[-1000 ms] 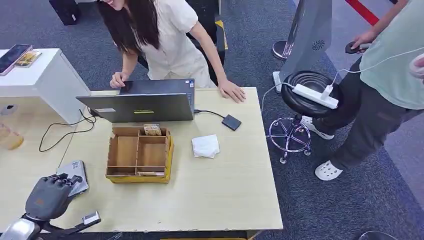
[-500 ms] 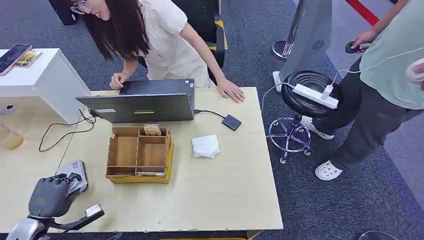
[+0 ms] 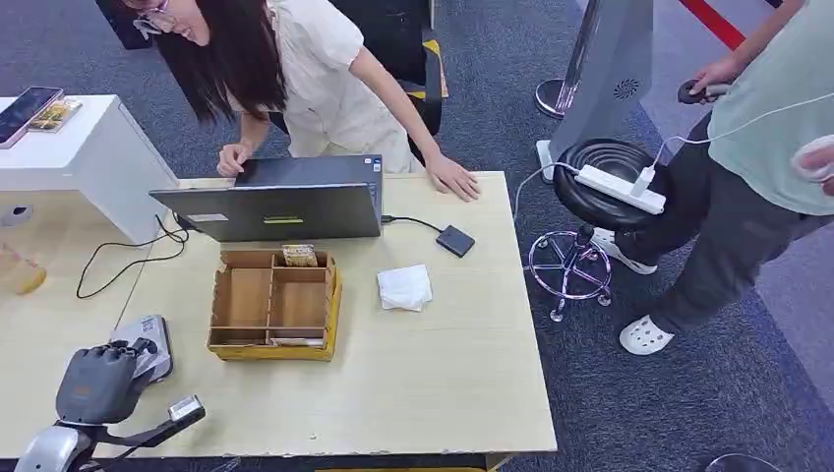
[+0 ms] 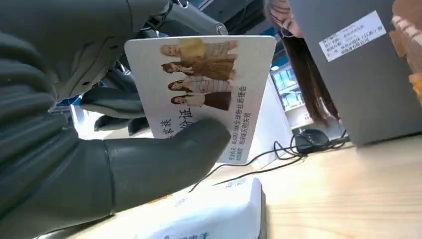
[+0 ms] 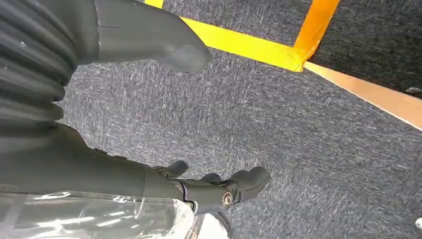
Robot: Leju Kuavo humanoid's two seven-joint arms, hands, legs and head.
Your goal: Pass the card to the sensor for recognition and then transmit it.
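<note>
White card (image 4: pixel 199 84) sits pinched between the left hand's (image 3: pixel 96 383) thumb and fingers (image 4: pixel 112 102), just above the sensor (image 4: pixel 209 211).

— Where's the left hand (image 3: pixel 96 383)?

— Lower left of the head view, at the end of its silver arm (image 3: pixel 44 447), back of the hand up. Its thick grey thumb (image 4: pixel 164 154) pinches a white printed card (image 4: pixel 209 84) against the darker fingers.

— And the right hand (image 5: pixel 144 114)?

— Hanging, thumb and fingers apart, holding nothing.
</note>
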